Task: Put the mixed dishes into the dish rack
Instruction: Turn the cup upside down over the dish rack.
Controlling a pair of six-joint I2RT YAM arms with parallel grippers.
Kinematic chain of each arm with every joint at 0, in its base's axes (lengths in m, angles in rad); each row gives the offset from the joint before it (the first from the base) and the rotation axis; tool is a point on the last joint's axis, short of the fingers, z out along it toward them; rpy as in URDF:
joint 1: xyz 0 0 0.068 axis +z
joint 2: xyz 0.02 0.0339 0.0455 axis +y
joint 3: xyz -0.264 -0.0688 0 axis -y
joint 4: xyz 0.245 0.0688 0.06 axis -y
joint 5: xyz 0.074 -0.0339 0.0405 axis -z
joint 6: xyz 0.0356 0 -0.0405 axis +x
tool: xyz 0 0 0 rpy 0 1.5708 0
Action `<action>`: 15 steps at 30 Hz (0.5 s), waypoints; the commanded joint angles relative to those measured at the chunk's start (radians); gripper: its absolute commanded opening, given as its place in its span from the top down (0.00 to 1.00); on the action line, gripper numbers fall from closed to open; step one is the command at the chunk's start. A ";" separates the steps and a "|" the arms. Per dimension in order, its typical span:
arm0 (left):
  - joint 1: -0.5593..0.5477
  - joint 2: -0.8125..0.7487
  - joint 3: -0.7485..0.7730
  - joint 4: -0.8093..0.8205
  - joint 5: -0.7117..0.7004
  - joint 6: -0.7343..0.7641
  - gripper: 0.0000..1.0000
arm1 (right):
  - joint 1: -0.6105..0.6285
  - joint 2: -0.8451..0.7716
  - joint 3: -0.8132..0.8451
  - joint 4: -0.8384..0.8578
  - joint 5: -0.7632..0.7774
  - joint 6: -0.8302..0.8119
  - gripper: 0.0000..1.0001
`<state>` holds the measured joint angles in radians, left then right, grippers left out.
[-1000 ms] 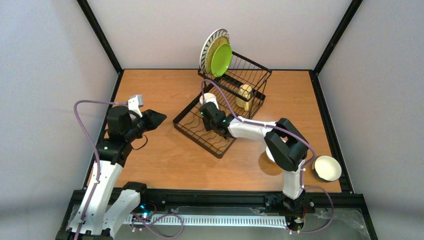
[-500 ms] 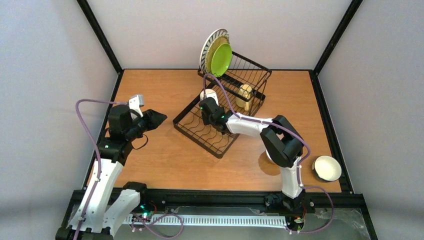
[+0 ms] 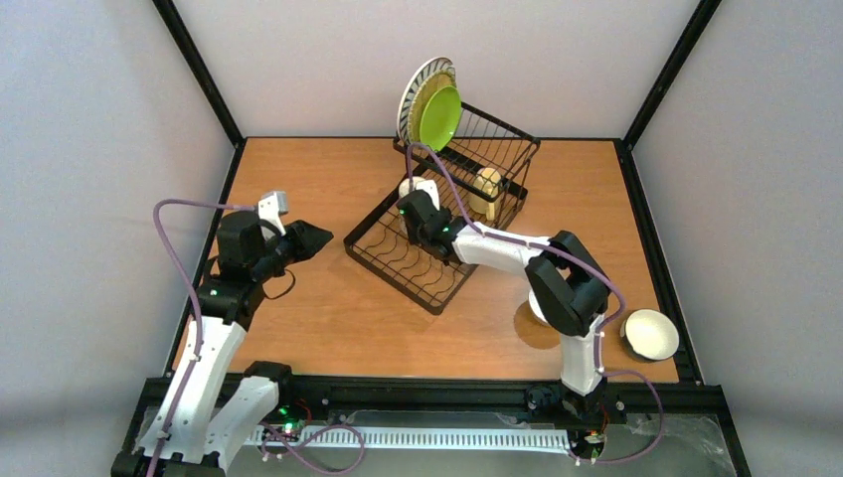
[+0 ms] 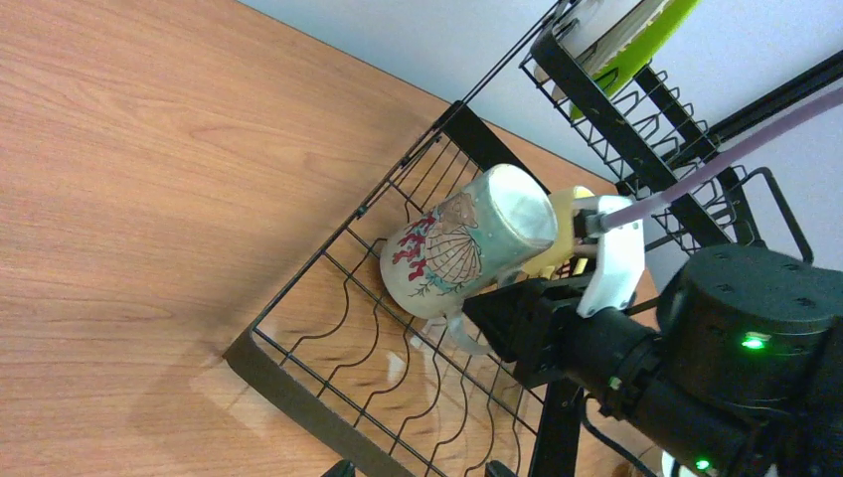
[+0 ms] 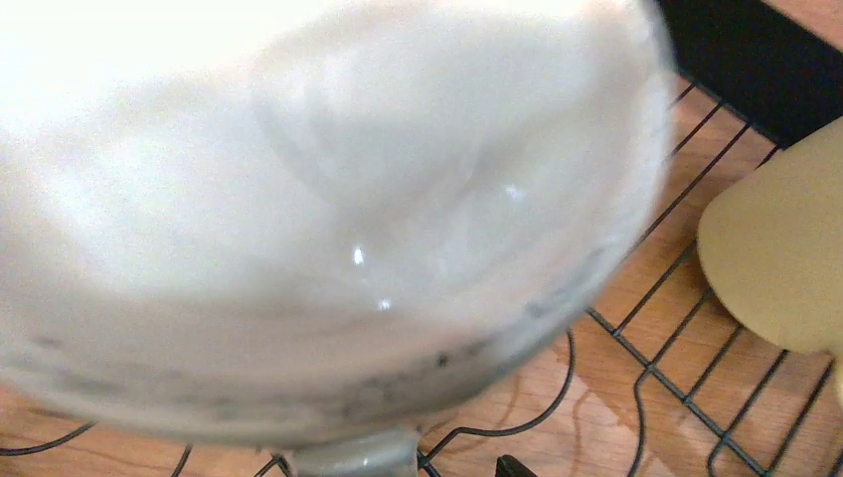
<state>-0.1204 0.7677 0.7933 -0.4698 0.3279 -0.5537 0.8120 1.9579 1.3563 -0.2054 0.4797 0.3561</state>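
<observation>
The black wire dish rack point(image 3: 410, 260) sits mid-table. A striped plate point(image 3: 412, 91), a bamboo plate point(image 3: 427, 99) and a lime-green plate point(image 3: 441, 119) stand on edge at the back of its tall basket, with a yellowish mug point(image 3: 486, 189) on the tray below. A pale shell-patterned mug point(image 4: 467, 243) rests on the flat tray's wires. My right gripper point(image 3: 415, 206) is open right at its handle point(image 4: 452, 336); one fingertip point(image 5: 511, 465) stands clear of the handle. My left gripper point(image 3: 310, 237) hovers open and empty left of the rack.
A small cream bowl point(image 3: 651, 333) sits near the table's right front corner. Another white dish point(image 3: 535, 310) is partly hidden under the right arm's elbow. Black frame posts run along the table's edges.
The right gripper's jaws have opened at the pale mug's handle, after carrying the mug a little farther along the tray. The left arm has barely moved.
</observation>
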 commanded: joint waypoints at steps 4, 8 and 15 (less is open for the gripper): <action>-0.005 0.029 -0.010 0.025 0.048 -0.010 0.27 | 0.003 -0.128 -0.040 0.002 0.035 -0.007 0.16; -0.005 0.067 -0.022 0.057 0.080 -0.016 0.27 | 0.016 -0.165 -0.056 0.008 0.020 -0.028 0.16; -0.045 0.167 -0.043 0.124 0.097 -0.012 0.41 | 0.032 -0.273 -0.090 -0.003 0.035 -0.020 0.17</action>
<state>-0.1287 0.8875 0.7601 -0.4026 0.4053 -0.5594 0.8337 1.7660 1.2934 -0.2070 0.4873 0.3336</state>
